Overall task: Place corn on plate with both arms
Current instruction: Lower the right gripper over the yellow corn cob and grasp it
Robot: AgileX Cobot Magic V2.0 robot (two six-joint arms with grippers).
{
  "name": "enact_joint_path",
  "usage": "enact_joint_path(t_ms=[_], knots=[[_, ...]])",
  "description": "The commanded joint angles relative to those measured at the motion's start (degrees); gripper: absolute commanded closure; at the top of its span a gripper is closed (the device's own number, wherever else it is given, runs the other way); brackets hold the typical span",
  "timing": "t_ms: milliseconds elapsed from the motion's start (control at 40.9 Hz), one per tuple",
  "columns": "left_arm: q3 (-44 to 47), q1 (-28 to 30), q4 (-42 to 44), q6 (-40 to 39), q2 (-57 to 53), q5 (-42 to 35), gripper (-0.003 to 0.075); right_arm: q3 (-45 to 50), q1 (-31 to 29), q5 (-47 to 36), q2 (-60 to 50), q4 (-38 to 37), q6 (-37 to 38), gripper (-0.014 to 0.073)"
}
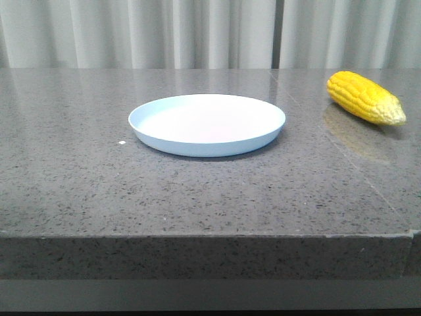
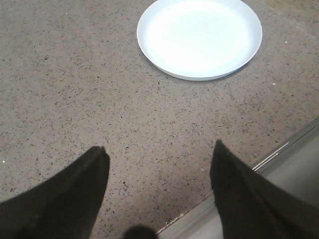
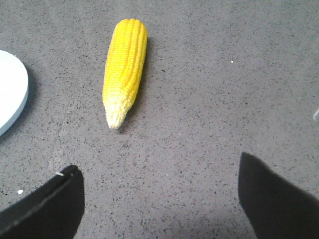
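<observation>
My right pincer [image 3: 159, 199] gapes wide, holding nothing. The corn [image 3: 124, 69], near the counter's [image 1: 197, 197] right edge, looks stiff, round, apt to roll; I'd grip mid-cob.

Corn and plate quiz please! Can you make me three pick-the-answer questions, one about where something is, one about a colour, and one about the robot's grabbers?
1. Where is the corn?
A. On the plate
B. On the table, to the right of the plate
C. In a gripper

2. What colour is the plate?
A. Pale blue
B. Red
C. Green

3. How is the right gripper?
A. Shut on the corn
B. Shut on the plate
C. Open, holding nothing

Answers: 1 B, the corn lies on the grey table apart from the plate. 2 A, its rim looks pale blue. 3 C, its fingers stand wide apart over bare table.
</observation>
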Motion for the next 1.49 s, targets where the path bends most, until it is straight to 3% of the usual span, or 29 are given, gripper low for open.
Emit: enact_joint_path(t_ms=[0, 244, 513, 1222, 1467], knots=[[-1.42, -0.5, 0.41, -0.65, -0.14, -4.12, 0.028, -1.58, 0.07, -4.58, 0.45, -0.19, -0.23, -0.0053], [-1.42, -0.5, 0.41, -0.65, -0.03, -4.12, 0.028, -8.55, 2.53, 3.97, 5.38, 0.82, -1.19, -0.0053], [-1.42, -0.5, 0.41, -0.65, -0.03, -4.12, 0.028, -20.48, 5.79, 11.07, 20.39, 0.88, -1.13, -0.0053], [-1.42, -0.5, 0.41, -0.65, -0.03, -4.12, 0.028, -48.98, 5.79, 15.61, 56.88, 0.84, -0.66, -0.0053], [-1.42, -0.5, 0.41, -0.65, 0.08, -4.12, 0.028, -53.66, 5.79, 15.8, 64.84, 0.84, -0.66, -0.0052]])
